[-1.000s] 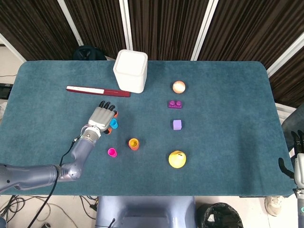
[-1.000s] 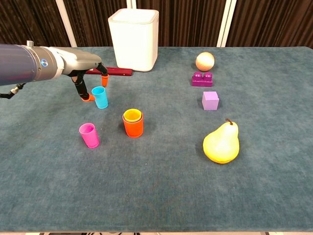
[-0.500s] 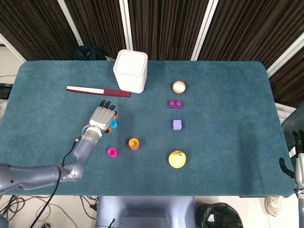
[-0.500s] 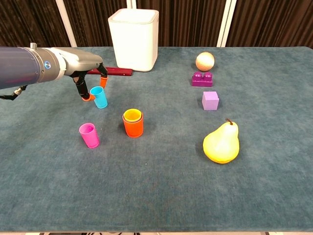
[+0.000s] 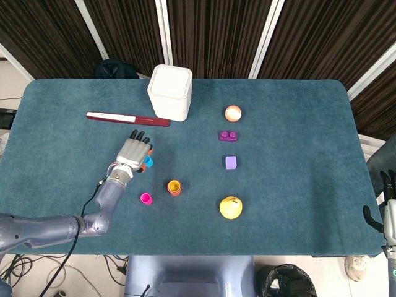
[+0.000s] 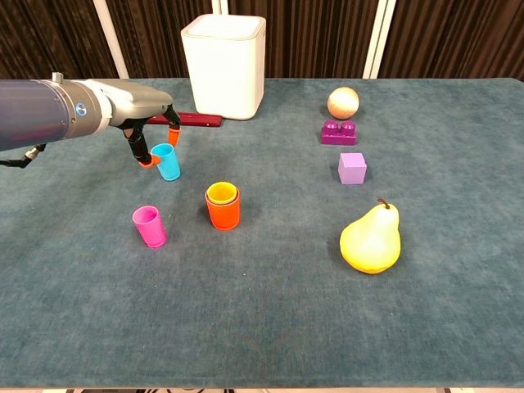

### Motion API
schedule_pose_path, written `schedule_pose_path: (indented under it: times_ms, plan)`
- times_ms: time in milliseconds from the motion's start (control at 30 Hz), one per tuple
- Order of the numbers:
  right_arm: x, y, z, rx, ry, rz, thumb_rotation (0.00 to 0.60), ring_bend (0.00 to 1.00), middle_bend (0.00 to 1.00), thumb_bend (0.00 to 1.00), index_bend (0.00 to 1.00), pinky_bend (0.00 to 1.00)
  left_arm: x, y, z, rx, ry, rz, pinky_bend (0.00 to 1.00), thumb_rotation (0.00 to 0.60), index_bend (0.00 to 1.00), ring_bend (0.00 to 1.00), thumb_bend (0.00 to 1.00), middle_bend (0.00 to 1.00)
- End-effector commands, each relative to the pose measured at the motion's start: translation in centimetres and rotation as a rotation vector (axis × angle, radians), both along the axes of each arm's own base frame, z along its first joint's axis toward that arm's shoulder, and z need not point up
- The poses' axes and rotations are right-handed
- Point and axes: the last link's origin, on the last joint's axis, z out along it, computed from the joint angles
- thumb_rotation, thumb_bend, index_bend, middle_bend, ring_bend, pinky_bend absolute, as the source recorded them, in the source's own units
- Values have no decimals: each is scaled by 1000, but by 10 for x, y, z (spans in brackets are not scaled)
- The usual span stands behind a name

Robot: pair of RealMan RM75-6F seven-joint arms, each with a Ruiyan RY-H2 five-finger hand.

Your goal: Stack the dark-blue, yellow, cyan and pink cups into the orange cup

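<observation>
— Where do we find the orange cup (image 6: 223, 211)?

— It stands upright on the teal worktop (image 6: 270, 319), left of the middle, and we see the yellow cup (image 6: 221, 193) nested inside it, its rim just showing above the orange one. The dark-blue cup we cannot make out in either view.

— And the other two cups?

— The pink cup (image 6: 149, 226) stands by itself to the left of the orange cup, a little nearer the front edge. The cyan cup (image 6: 166, 161) sits further back and leans slightly, with our left hand (image 5: 134, 151) right beside it.

— Are the fingers gripping it?

— They curl down around it: in the chest view one orange-tipped finger sits just behind its rim and another at its left side, touching or nearly so. We cannot tell whether they truly grip it; its base looks close to the worktop. In the head view most of the cup shows beside the hand.

— Our right hand (image 5: 387, 210)?

— Only at the far right edge of the head view, off the worktop, dark fingers (image 5: 389, 180) pointing up. We cannot tell how they are set.

— What lies around?

— A white bin (image 6: 223, 65) at the back, a red and white flat stick (image 5: 127, 118) to its left, then on the right a peach-coloured ball (image 6: 343, 102), a magenta brick (image 6: 338, 133), a lilac cube (image 6: 352, 168) and a yellow pear (image 6: 371, 238).
</observation>
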Motion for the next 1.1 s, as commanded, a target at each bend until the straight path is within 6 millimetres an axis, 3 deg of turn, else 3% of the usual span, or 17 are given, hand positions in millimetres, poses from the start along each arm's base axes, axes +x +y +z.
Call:
schedule_pose_path:
  times_ms: [33, 233, 733, 1100]
  plan:
    - [0, 0, 0, -1, -1, 0, 600, 58, 0, 424, 36, 0, 7, 0, 3, 4, -26, -9, 0, 600, 464, 0, 358, 186]
    - [1, 0, 0, 0, -3, 3, 600, 58, 0, 423, 36, 0, 26, -3, 13, 10, -51, -57, 0, 600, 462, 0, 356, 186]
    - [1, 1, 3, -11, -9, 6, 600, 58, 0, 423, 36, 0, 72, -43, 17, -92, -98, -174, 0, 600, 461, 0, 355, 185]
    - [2, 2, 8, -28, -20, 13, 600, 58, 0, 424, 36, 0, 88, -64, 17, -129, -110, -223, 0, 600, 462, 0, 355, 185]
